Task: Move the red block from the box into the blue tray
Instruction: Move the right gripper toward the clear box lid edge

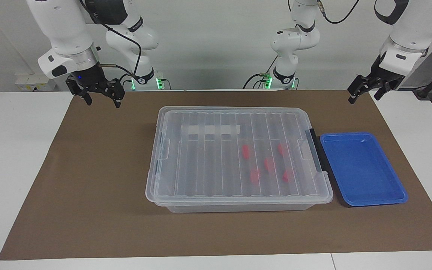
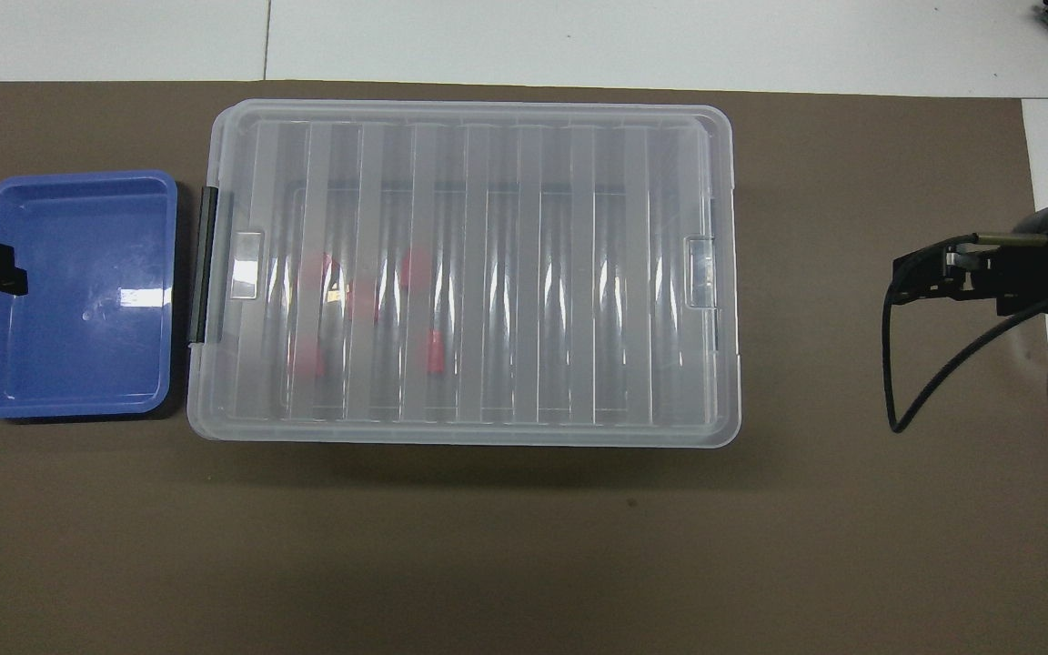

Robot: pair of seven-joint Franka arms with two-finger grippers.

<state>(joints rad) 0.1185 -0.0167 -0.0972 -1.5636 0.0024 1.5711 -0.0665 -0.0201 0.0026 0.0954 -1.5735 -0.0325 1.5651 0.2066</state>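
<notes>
So the box [image 1: 238, 157] sits mid-mat [image 1: 88, 187] with its lid [image 1: 216, 123] on, and five red blocks [image 1: 245, 151] show through it, bunched toward the left arm's end. The tray [image 1: 362, 168] lies just beside the box at that same end, nothing in it. Left gripper [image 1: 364, 92] hangs in the air by the mat's corner near its base, fingers spread wide, holding nothing. Right gripper [image 1: 101, 98] hovers over the mat's corner at the right arm's end, also wide and holding nothing.

no readable text, labels, brands or numbers anywhere
</notes>
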